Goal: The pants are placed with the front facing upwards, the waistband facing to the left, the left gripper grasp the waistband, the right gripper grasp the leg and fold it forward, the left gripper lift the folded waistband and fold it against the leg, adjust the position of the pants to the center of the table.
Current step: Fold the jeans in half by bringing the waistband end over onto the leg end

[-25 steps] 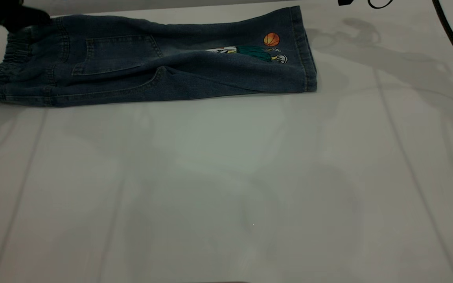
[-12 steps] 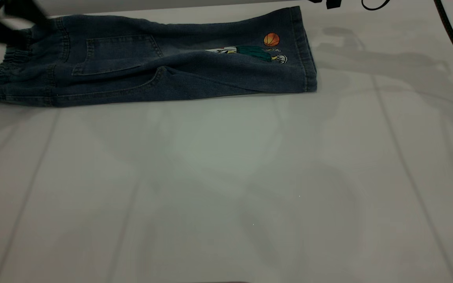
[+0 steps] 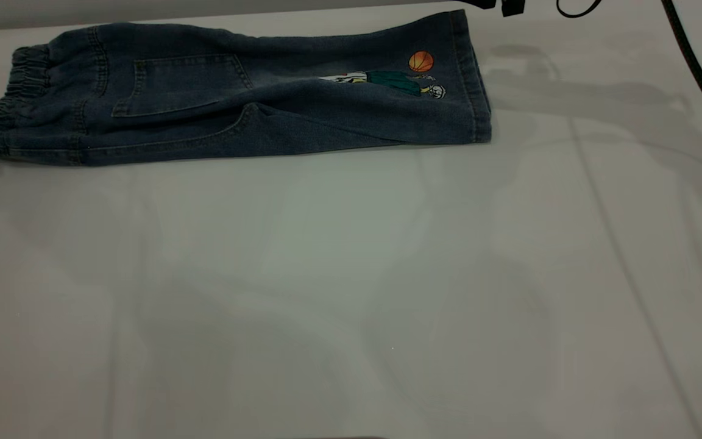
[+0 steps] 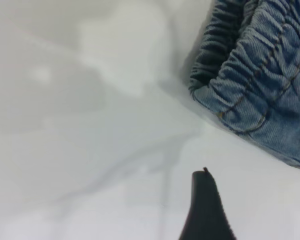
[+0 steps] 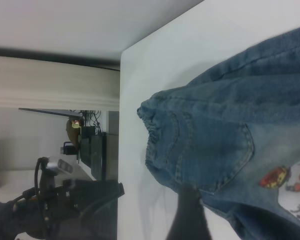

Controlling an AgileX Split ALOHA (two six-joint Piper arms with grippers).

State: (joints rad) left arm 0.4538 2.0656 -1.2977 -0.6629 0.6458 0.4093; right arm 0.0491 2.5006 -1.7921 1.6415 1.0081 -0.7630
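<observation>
The pants (image 3: 235, 97) lie folded lengthwise at the far left of the table (image 3: 351, 274), back side up. Their waistband (image 3: 3, 103) points left and the leg hem with the cartoon print (image 3: 400, 79) points right. The left gripper (image 4: 240, 217) is out of the exterior view. Its wrist view shows one black finger (image 4: 206, 205) above bare table, apart from the ruffled waistband (image 4: 260, 70), open and holding nothing. Only a black scrap of the right gripper (image 3: 503, 6) shows at the far edge past the hem. In its wrist view one finger (image 5: 190, 215) hangs over the pants (image 5: 230, 135), open and empty.
A black cable (image 3: 701, 67) runs along the table's far right side. In the right wrist view, dark equipment (image 5: 65, 200) stands beyond the table's edge (image 5: 121, 150). Bare tabletop stretches from the pants to the near edge.
The left gripper, which was at the waistband's far corner, has drawn off to the left and out of the exterior view. The waistband lies flat. The right gripper's scrap shifted slightly left.
</observation>
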